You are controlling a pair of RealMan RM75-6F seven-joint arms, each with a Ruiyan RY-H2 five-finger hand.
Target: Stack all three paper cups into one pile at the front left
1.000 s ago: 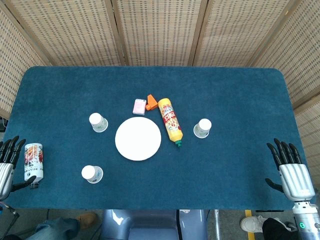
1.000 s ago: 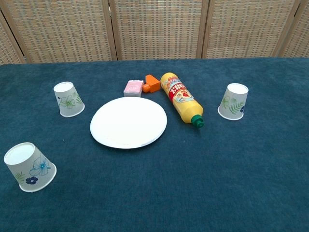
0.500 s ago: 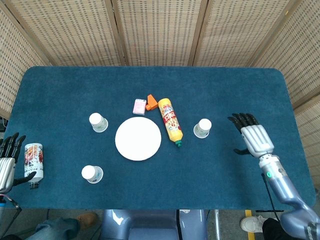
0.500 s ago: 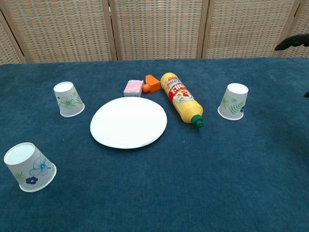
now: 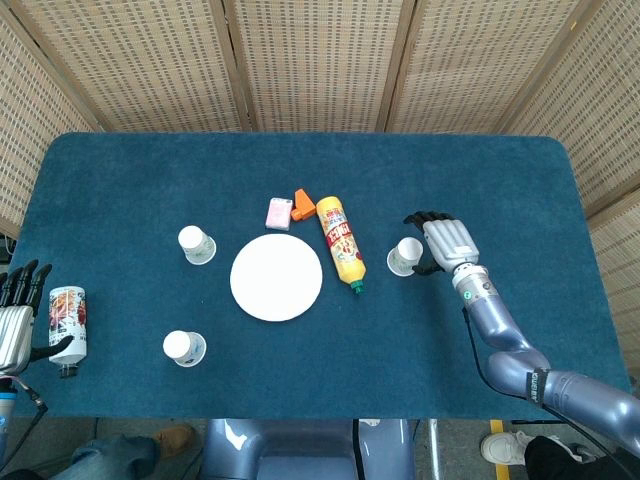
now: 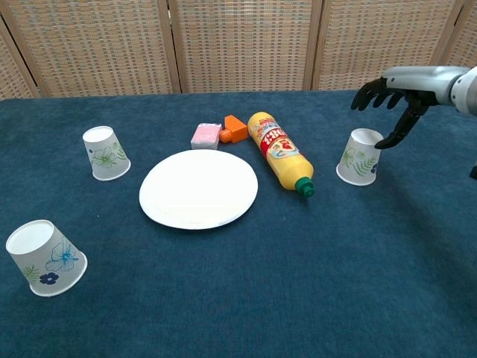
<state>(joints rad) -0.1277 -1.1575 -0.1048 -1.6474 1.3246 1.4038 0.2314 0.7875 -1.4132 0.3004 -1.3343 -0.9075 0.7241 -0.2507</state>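
The three paper cups stood inverted on the blue table [image 5: 480,180], each with its wide rim down on the cloth and its closed base upward, so every long axis ran vertical. The right cup [image 6: 360,156], printed with green leaves, stood right of the yellow bottle [image 6: 280,152] and well apart from the other two cups. The rear left cup [image 6: 105,153] stood left of the white plate [image 6: 198,188], near it but not touching. The front left cup [image 6: 45,257], printed with blue flowers, stood nearest the front edge, well apart from the plate.

The right hand [image 6: 393,94] was positioned just above and behind the right cup. Its fingers [image 6: 369,95] were spread and curled downward, with the thumb reaching down beside the cup's right flank. The hand held nothing; in the chest view its thumb tip overlapped the cup's right edge, and in the head view the hand [image 5: 441,243] sat just beside the cup [image 5: 405,255] on its right.

The left hand [image 5: 20,322] hovered at the front left corner of the table, fingers extended and apart, grasping nothing. A printed can [image 5: 67,320] lay on its side just beside that hand, with its long axis running front to back.

The yellow bottle lay on its side right of the plate, green cap pointing toward the front and slightly right. A pink packet [image 6: 205,136] and an orange block [image 6: 235,128] lay just behind the plate, touching one another.
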